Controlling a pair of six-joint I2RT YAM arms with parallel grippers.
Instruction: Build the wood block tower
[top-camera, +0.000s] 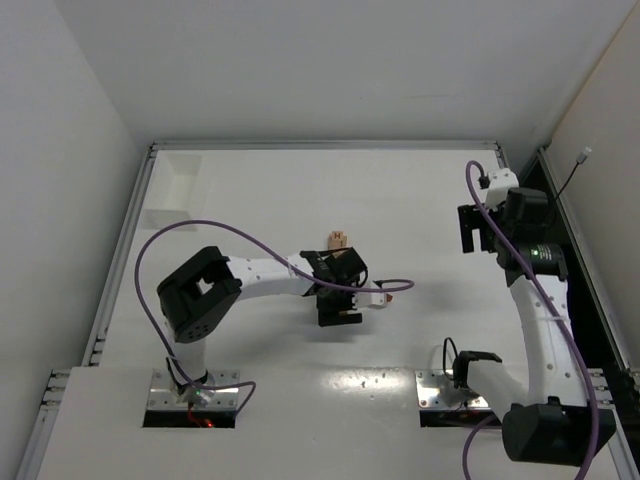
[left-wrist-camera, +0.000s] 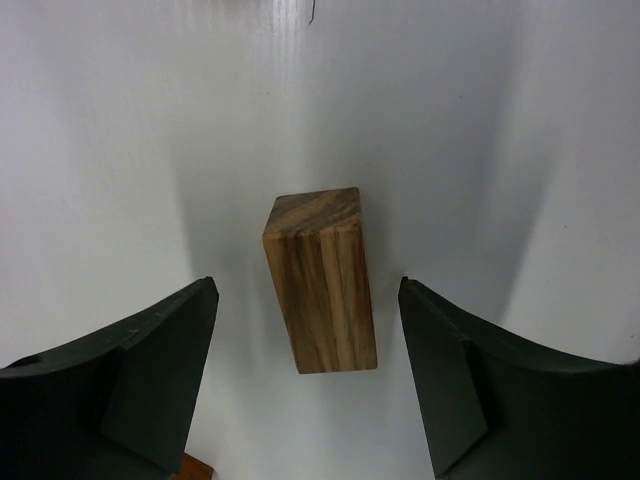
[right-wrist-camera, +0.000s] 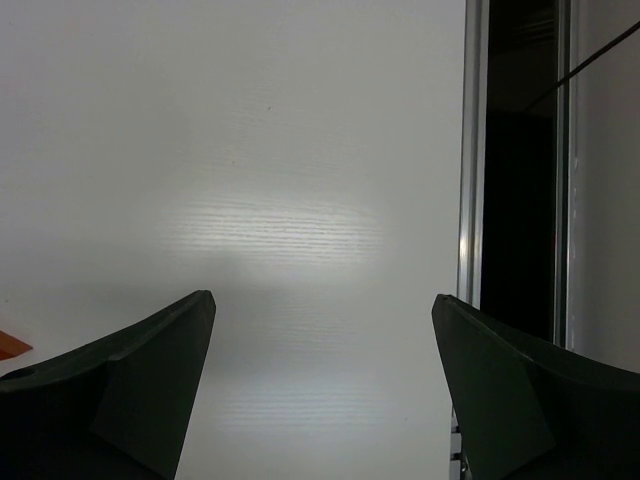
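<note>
Top view, left to right: left claw (top-camera: 336, 303) was out at mid-table (top-camera: 250, 190), pointing down. The tower (top-camera: 338, 238) sat just beyond it, only a small clump of pale blocks, too small for me to count layers. Right claw (top-camera: 470, 230) hung well apart near the right edge, nowhere near the blocks.

Left wrist view: left finger (left-wrist-camera: 150, 370), then a brown striped block (left-wrist-camera: 320, 290), then right finger (left-wrist-camera: 470, 380). The claw was released, with a clear gap to the block on both sides and nothing grasped. As far as I could judge, the block stood on end on bare table, apart from the tower, with its long axis vertical and its square end face up. Grain ran along the long axis. One long face was turned toward the camera and the fingers flanked the two side faces. A reddish-brown corner (left-wrist-camera: 197, 467) poked in at the bottom edge by the left finger; I couldn't tell which piece it was.

Right wrist view: an orange sliver (right-wrist-camera: 12, 345) at the left edge, unidentifiable. Right claw was released too, with only bare table between the fingers and the rail (right-wrist-camera: 470, 200) at right.

My read on progress: early. A low start of the tower existed, and this block wasn't on it. Left to do: grasp the block, carry it over, set it on, then the remaining pieces.
</note>
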